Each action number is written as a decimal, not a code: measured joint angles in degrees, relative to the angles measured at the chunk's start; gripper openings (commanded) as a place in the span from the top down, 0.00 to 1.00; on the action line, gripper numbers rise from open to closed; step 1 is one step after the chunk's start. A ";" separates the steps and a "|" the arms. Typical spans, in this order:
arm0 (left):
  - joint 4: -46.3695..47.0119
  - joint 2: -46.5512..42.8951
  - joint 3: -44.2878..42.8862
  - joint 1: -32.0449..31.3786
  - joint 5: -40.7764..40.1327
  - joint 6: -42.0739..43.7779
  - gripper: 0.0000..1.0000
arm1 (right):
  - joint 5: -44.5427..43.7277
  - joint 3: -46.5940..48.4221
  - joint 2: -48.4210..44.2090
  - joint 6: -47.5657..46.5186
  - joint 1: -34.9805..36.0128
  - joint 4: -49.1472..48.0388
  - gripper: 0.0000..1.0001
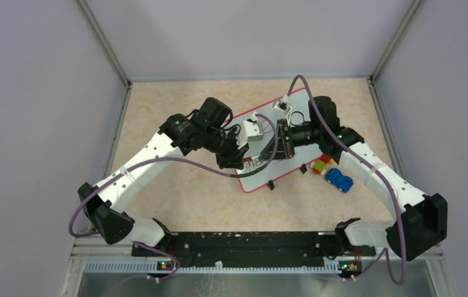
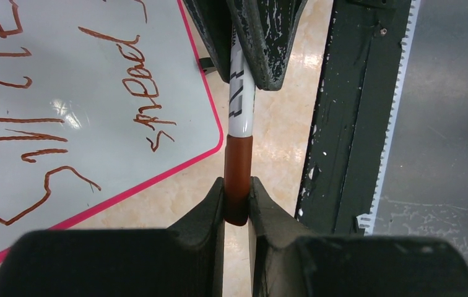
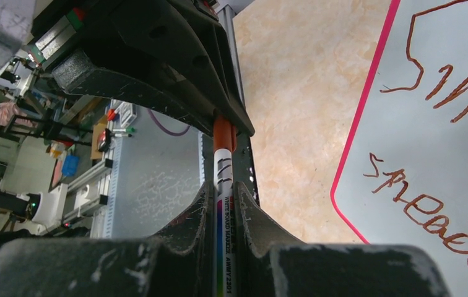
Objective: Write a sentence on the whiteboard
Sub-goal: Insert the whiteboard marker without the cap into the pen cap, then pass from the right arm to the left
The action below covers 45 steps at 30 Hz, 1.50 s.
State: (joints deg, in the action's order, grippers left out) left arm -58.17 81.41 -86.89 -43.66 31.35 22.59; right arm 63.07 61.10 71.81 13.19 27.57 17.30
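Left gripper (image 2: pixel 238 198): pressed together on the brownish-red cap (image 2: pixel 238 167) of a marker (image 2: pixel 242 105). It pinches the lower end of the cap, one finger on each side.

Marker: it runs straight from the left gripper to the right gripper (image 3: pixel 224 198), held at both ends. The white barrel has black marks, coloured stripes and small print.

Whiteboard (image 1: pixel 259 179): it lies flat on the table (image 1: pixel 176 185), under and beside the two grippers where they meet. In the left wrist view its rounded corner with the red-pink rim passes just beside the cap, on the left of the gripper. In the right wrist view the rim is to the right of the gripper, apart from the marker.

Sentence (image 3: pixel 423 213): thin brownish-red handwriting in two lines on the board, to the right of the gripper in the right wrist view. The word "spread" is the line nearer to the grippers; the other line is cut by the picture edge.

Right gripper: pinching the white barrel of the marker and facing the left gripper, with the tips of the two close together.

Toys: a blue toy car (image 1: pixel 339 180) and some coloured blocks (image 1: pixel 321 164) stand on the table, just beside the near right edge of the board and under the right arm.
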 measured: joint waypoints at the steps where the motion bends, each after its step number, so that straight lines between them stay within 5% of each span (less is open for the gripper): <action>1: -0.13 -0.02 -0.13 0.00 -0.15 0.00 0.80 | -0.02 0.15 0.00 -0.20 0.00 0.20 1.00; 5: -0.35 -0.04 -0.76 -0.04 -0.63 1.95 0.53 | -0.26 0.22 -0.04 -1.38 -0.15 0.66 1.00; 8: 1.07 -0.68 -2.49 -0.59 -0.83 4.79 0.41 | -0.76 0.22 -0.04 -2.23 -0.09 2.64 1.00; 16: 1.01 -3.15 -4.55 -1.62 -3.34 7.58 0.35 | -1.40 0.22 -0.04 -2.43 -0.09 3.52 1.00; 24: 2.12 0.31 -5.18 -7.91 -11.10 7.34 0.52 | -1.22 0.20 0.02 0.04 0.11 1.57 1.00; 32: 3.30 2.12 -5.14 -11.41 -17.46 6.91 0.92 | -0.26 0.20 0.26 1.44 0.33 1.14 0.99; 35: 4.02 2.12 -5.03 -11.26 -18.88 5.20 1.00 | -1.20 0.20 0.26 1.42 0.22 0.52 0.88; 40: 4.85 1.99 -4.68 -7.98 -17.00 3.61 1.00 | -0.37 0.20 0.26 2.16 -1.73 0.33 0.46; 45: 5.05 1.68 -5.88 2.32 -10.34 -1.90 1.00 | 1.36 1.25 0.24 4.37 -8.87 -0.63 0.29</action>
State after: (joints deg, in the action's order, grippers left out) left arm -53.12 83.09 -92.77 -41.34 21.02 20.69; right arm 64.42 62.35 72.05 17.56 18.70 16.67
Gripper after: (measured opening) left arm 0.047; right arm 0.646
